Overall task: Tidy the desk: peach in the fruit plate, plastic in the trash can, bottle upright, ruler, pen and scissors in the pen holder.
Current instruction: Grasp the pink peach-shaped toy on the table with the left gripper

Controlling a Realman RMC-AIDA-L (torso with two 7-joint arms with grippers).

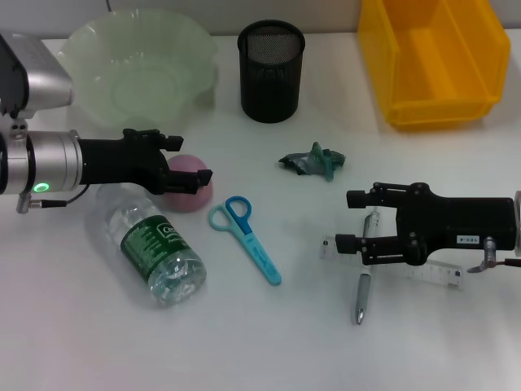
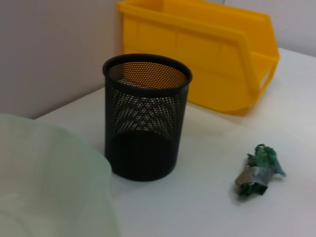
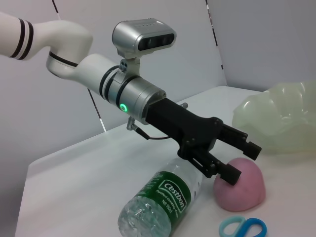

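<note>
The peach point(image 1: 189, 189), pink and dome-shaped, sits on the white surface point(image 1: 98, 342) just beside the neck end of the fallen bottle point(image 1: 155, 248) and short of the pale green fruit plate point(image 1: 138, 69). The left pincer point(image 1: 194, 160) is at it with its jaws spread wide: in the right wrist view one finger rests against the peach's near side and the other juts above it, so nothing is gripped. The peach step looks to be the one in hand. Next, the jaws need to straddle the fruit squarely and close, then lift it clear of the bottle and over the plate's wavy rim.

The right pincer point(image 1: 352, 220) hovers open over the pen point(image 1: 363, 281) and clear ruler point(image 1: 407, 265), empty. Scissors point(image 1: 244, 236), crumpled plastic point(image 1: 313, 160), mesh pen holder point(image 1: 271, 72) and yellow trash can point(image 1: 435, 61) wait untouched.
</note>
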